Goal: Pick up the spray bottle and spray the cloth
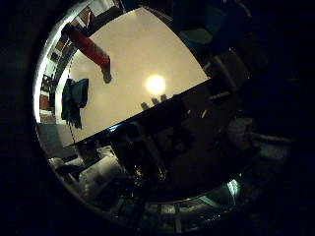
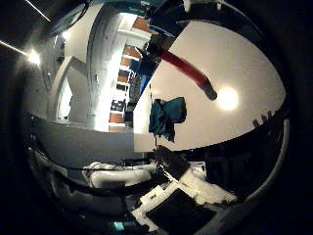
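The spray bottle [image 2: 184, 69] is long and red with a dark end and lies or stands on the white table [image 2: 245, 59]. It also shows in the little finger side view [image 1: 89, 46]. The teal cloth [image 2: 166, 116] lies crumpled near the table's edge, a short way from the bottle, and shows in the little finger side view [image 1: 75, 98] too.
A bright light spot [image 1: 155, 85] reflects off the table between the hand and the bottle. The table's edge [image 1: 148, 110] runs close under the hand. Shelves and furniture [image 2: 122, 93] stand beyond the table past the cloth.
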{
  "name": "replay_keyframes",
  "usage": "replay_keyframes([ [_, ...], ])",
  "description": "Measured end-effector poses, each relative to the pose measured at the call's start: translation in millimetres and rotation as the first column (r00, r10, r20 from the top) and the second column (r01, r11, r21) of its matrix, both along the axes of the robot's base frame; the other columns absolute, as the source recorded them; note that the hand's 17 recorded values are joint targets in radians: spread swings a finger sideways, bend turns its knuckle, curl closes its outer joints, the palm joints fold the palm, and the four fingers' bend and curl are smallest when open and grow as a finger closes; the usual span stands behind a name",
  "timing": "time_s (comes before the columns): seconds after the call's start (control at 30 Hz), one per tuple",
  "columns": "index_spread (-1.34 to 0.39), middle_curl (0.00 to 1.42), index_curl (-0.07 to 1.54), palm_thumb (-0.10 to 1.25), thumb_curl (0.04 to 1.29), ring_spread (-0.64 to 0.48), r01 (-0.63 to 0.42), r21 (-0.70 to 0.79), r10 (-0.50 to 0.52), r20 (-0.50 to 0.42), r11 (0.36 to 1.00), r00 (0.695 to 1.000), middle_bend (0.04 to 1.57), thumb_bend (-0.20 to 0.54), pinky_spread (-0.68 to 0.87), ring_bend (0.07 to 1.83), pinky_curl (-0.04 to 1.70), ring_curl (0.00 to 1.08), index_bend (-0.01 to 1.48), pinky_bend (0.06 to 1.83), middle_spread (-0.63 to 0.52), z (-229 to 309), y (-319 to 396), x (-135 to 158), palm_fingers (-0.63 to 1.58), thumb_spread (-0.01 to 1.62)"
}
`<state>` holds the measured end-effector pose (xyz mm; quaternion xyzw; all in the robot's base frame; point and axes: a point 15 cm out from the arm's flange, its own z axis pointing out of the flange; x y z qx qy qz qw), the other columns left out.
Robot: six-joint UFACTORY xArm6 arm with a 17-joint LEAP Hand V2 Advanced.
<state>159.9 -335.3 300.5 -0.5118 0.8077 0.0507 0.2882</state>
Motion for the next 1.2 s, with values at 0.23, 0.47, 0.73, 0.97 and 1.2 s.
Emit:
replay_keyframes([
  [0.23, -0.28, 0.33, 0.28, 0.55, 0.30, 0.22, 0.024, 0.070, -0.028, 0.054, 0.997, 0.998, 0.20, -0.026, 0.39, 0.27, 0.30, 0.27, 0.16, 0.39, 0.11, -11, -5, 10, 0.11, 0.98],
  [0.47, -0.27, 0.34, 0.28, 0.57, 0.31, 0.22, 0.050, 0.138, -0.069, 0.131, 0.989, 0.989, 0.20, -0.025, 0.39, 0.28, 0.30, 0.27, 0.15, 0.39, 0.13, -18, -6, 30, 0.12, 0.99],
  [0.73, -0.27, 0.34, 0.27, 0.58, 0.31, 0.22, 0.062, 0.191, -0.092, 0.155, 0.980, 0.984, 0.20, -0.026, 0.39, 0.29, 0.31, 0.27, 0.15, 0.38, 0.14, -30, -6, 37, 0.11, 1.00],
  [0.97, -0.26, 0.35, 0.27, 0.59, 0.31, 0.24, 0.073, 0.243, -0.118, 0.179, 0.967, 0.977, 0.21, -0.024, 0.40, 0.29, 0.30, 0.27, 0.15, 0.37, 0.15, -41, -7, 45, 0.11, 1.00],
  [1.2, -0.24, 0.35, 0.27, 0.61, 0.31, 0.24, 0.064, 0.284, -0.124, 0.201, 0.957, 0.972, 0.22, -0.022, 0.40, 0.29, 0.30, 0.27, 0.16, 0.35, 0.16, -49, 1, 60, 0.12, 1.01],
])
